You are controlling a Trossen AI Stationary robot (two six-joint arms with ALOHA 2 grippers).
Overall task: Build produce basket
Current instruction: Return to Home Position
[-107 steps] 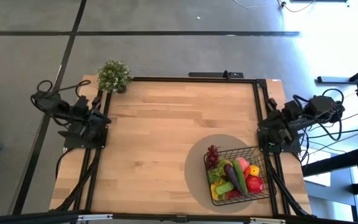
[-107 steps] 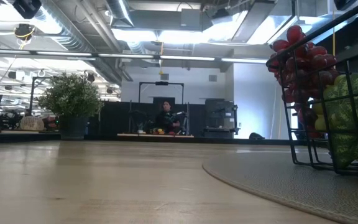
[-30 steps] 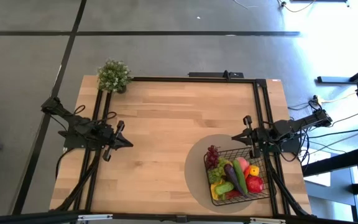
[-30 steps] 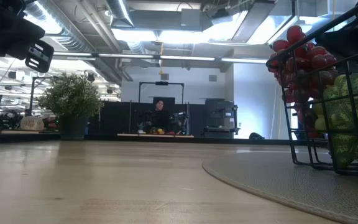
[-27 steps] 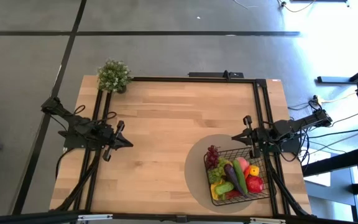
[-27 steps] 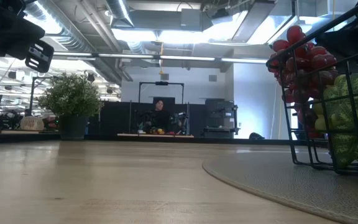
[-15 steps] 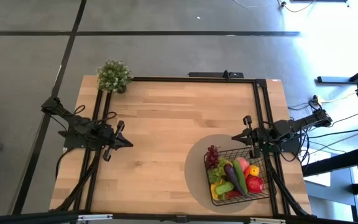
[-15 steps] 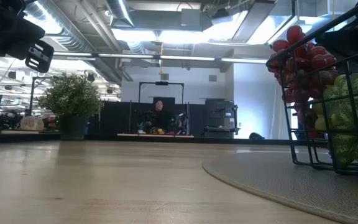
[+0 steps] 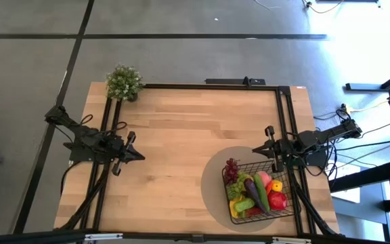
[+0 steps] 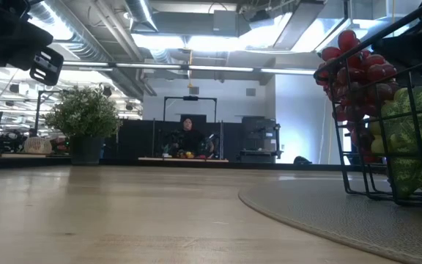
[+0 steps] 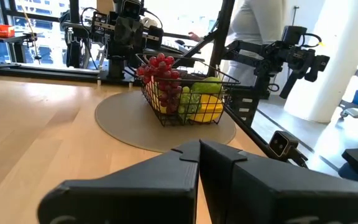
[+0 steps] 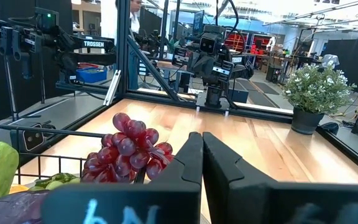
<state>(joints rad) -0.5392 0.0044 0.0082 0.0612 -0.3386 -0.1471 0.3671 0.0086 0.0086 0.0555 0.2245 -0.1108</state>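
The small black wire-mesh basket [image 9: 252,165], heaped with toy fruits and vegetables [image 9: 257,193], apparently an eggplant on top, sits on a round grey mat [image 9: 214,196] near the wooden table's [image 9: 181,129] right edge. The left gripper [image 9: 139,155] hovers at the left edge and the right gripper [image 9: 256,150] just beside the basket, both clenched on nothing.

**Wood, wire and matt black plastic**

The tabletop [image 9: 181,129] is pale wood in jointed strips, smooth with a soft sheen, edged by a black metal frame [image 9: 208,86]. The round mat [image 9: 212,186] is grey-beige, matt and finely grained. The basket [image 9: 252,165] is thin black wire with a slight gloss. The produce [image 9: 259,190] looks like smooth moulded plastic. The dark red grapes [image 12: 129,149] are glossy, and a green piece [image 10: 412,132] has a pebbled skin. The left tool [image 11: 199,146] and right tool [image 12: 202,137] have matt dark plastic fingers. The potted plant [image 9: 124,83] has dull leaves. The floor [image 9: 181,34] is smooth grey.
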